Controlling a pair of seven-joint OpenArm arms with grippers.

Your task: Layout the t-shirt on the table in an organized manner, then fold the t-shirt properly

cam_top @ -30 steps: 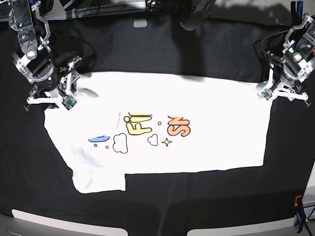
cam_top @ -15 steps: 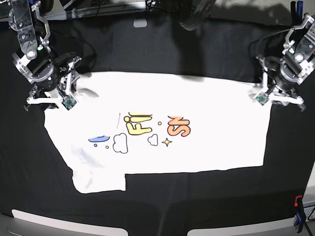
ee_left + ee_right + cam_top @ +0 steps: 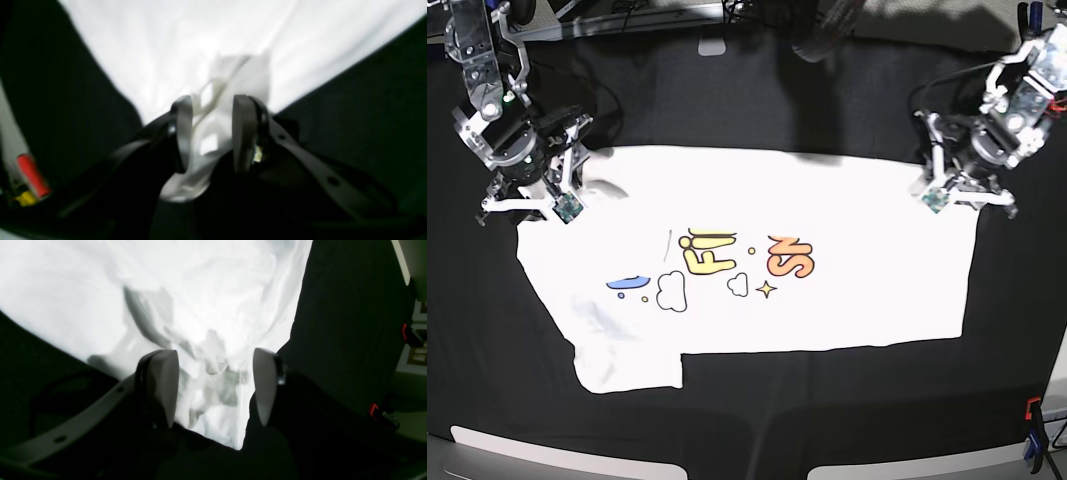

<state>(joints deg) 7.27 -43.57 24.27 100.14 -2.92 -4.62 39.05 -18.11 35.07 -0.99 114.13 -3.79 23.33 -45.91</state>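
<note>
- Left wrist view: I am seeing the left gripper [image 3: 212, 133] with its jaws a narrow gap apart and a bunched corner of the shirt [image 3: 200, 43] running between them. The picture is blurring, so I cannot tell whether the pads are pinching the cloth. Black table [image 3: 367, 110] is showing on both sides.
- Right wrist view: I am seeing the right gripper [image 3: 213, 386] standing wide open, its fingers [image 3: 163, 383] straddling a crumpled shirt [image 3: 186, 290] corner without closing on it.
- Base view: I am watching the shirt [image 3: 827, 220] lying spread, print up, on the table [image 3: 827, 420]. The right gripper [image 3: 555, 190] is sitting at its far left corner, the left gripper [image 3: 947, 190] at its far right corner.
</note>
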